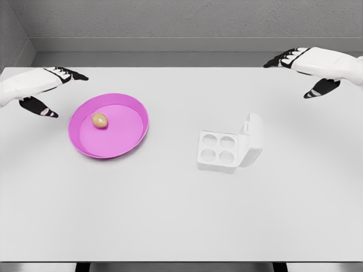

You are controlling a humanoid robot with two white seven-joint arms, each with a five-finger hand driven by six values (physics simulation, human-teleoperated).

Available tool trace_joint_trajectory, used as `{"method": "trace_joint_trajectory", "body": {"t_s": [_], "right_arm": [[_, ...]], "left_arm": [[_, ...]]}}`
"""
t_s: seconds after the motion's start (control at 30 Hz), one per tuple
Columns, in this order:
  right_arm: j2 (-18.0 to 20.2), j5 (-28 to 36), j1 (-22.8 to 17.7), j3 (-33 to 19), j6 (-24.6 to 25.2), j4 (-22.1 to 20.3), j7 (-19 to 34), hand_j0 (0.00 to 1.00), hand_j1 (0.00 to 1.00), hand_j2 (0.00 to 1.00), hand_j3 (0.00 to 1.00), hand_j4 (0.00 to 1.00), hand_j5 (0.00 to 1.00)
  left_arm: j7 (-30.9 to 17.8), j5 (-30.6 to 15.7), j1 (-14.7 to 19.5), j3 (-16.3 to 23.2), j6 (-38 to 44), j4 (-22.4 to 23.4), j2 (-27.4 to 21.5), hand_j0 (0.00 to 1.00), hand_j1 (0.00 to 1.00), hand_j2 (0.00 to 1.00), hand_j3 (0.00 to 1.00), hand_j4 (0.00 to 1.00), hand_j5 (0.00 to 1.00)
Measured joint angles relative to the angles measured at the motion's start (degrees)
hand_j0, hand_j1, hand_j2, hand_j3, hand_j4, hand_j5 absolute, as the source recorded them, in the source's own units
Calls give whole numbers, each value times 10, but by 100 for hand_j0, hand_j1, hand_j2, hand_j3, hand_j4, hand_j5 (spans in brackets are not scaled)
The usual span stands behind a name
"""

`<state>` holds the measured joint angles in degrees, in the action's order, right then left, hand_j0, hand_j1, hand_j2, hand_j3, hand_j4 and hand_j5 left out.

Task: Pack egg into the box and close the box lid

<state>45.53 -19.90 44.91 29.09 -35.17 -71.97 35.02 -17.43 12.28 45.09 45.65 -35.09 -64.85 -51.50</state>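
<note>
A tan egg [100, 119] lies in a shallow pink plate [133, 110] on the left of the white table. A white egg box [218, 150] sits right of centre, its cups bare and its lid [253, 137] standing open on the right side. My left hand [54, 90] hovers just left of the plate with fingers spread and nothing in them. Far to the upper right of the box, my right hand [300, 73] is also open and holds nothing.
The white table [181, 221] spreads wide around both objects. A grey wall runs behind its far edge, and the front edge lies near the bottom of the view.
</note>
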Motion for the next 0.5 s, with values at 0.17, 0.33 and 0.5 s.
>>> {"method": "trace_joint_trajectory", "body": {"t_s": [0.17,0.33,0.5], "right_arm": [[2,1,-4,1,0,-1,0,100,100,100,100,100,100],[27,0,-39,1,0,0,0,100,100,100,100,100,100],[54,-5,-97,2,0,-1,0,100,100,100,100,100,100]], "left_arm": [[-43,0,1,2,0,-5,16,87,87,87,87,87,87],[-85,-1,3,12,0,-12,63,91,91,91,91,91,91],[-93,0,3,15,0,-7,77,90,90,90,90,90,90]]}}
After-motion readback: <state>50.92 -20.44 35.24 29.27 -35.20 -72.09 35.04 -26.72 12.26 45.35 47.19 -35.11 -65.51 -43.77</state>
